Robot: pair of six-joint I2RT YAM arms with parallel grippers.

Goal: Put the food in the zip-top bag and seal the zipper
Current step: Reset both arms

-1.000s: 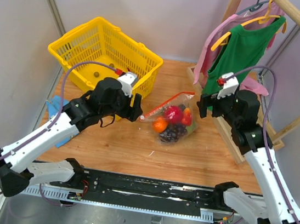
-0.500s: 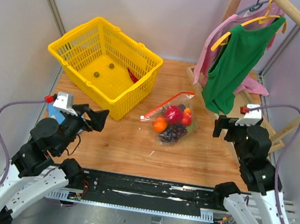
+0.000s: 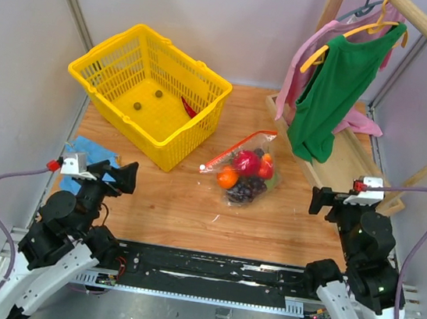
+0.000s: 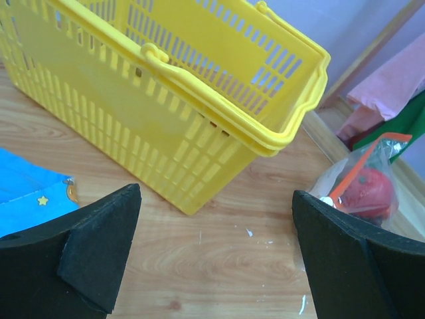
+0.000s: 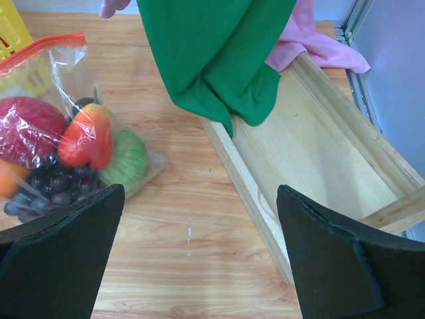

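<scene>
Though near the basket (image 3: 153, 142), bag (image 3: 237, 161) mid-table.

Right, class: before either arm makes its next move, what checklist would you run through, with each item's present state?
1. The food is inside the zip-top bag: ok, it shows through the plastic.
2. The zipper is sealed along its whole length: cannot tell.
3. The left gripper is open and empty: ok.
4. The right gripper is open and empty: ok.
5. Both grippers are apart from the bag: ok.
6. Nothing is left out: cannot tell; small items lie in the yellow basket.
</scene>
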